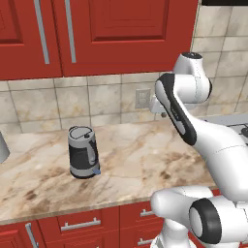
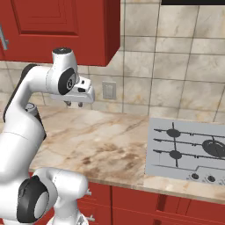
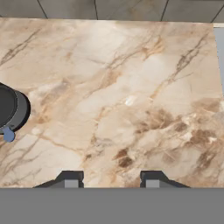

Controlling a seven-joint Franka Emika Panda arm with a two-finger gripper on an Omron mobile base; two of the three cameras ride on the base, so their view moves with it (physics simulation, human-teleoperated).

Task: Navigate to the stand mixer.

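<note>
Nearest me, red drawers [image 1: 80, 224] with bar handles run under the front edge of the counter [image 1: 140, 155], which is tan marbled stone.

Gripper [image 3: 111, 180] hangs over the counter, pointing down. In the hand view the two fingertips [image 3: 72, 179] stand well apart with bare stone between them, nothing held. From the right base view the gripper [image 2: 74, 104] sits high above the counter, well short of the wall.

A black-and-grey kettle [image 1: 83, 152] stands upright mid-depth on the counter, left of the arm, with a small blue tab at its base. In the hand view the kettle [image 3: 11, 109] is cut off by the left edge, well apart from the fingertips.

A grey cooktop [image 2: 189, 149] with dark burners is set into the counter on the right.

A grey rounded thing [image 1: 2, 145] is clipped by the left edge of the left base view; I can't tell what it is. I can't tell where the stand mixer is from these views.

Further back, a white outlet [image 1: 142, 98] sits on the beige tile wall [image 2: 176, 66]. Red upper cabinets [image 1: 121, 34] hang above it.
</note>
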